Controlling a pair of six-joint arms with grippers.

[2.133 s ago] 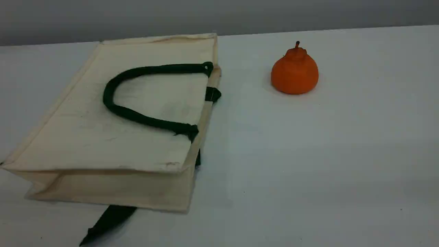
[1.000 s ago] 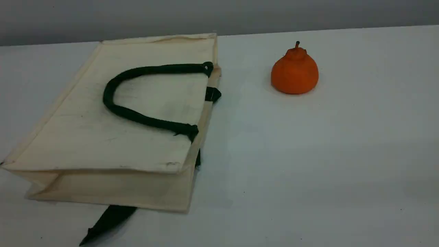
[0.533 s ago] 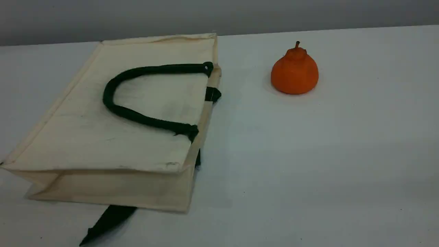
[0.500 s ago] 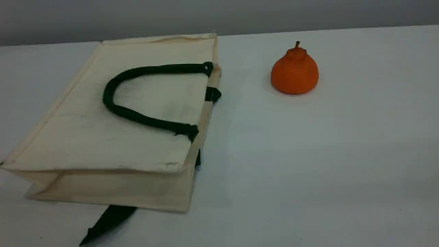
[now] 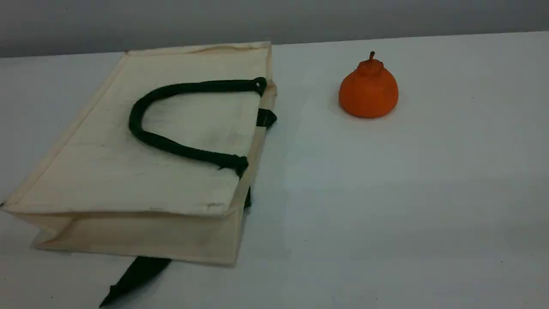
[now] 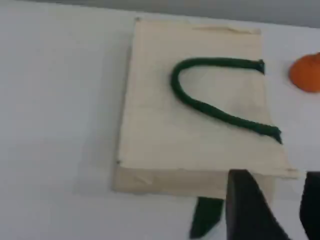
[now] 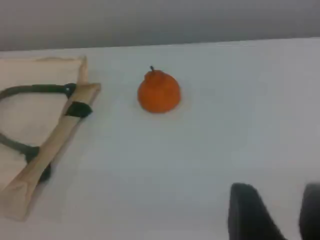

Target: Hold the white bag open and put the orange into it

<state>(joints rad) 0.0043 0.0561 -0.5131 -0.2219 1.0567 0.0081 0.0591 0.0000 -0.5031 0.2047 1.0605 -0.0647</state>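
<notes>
The white bag (image 5: 128, 171) lies flat on the table's left side, its mouth edge facing right toward the orange. A dark green handle (image 5: 180, 149) loops over its top face. To the right, well apart from the bag, stands the orange (image 5: 369, 90), stem up. No arm shows in the scene view. In the left wrist view my left gripper (image 6: 277, 210) hovers open above the bag (image 6: 190, 150), near its front right corner. My right gripper (image 7: 280, 212) is open with nothing between its fingers, well short of the orange (image 7: 159, 92).
A second dark green strap (image 5: 133, 277) sticks out from under the bag's front edge. The white table (image 5: 386, 193) runs bare between bag and orange and on to the right. A grey wall stands behind the table's far edge.
</notes>
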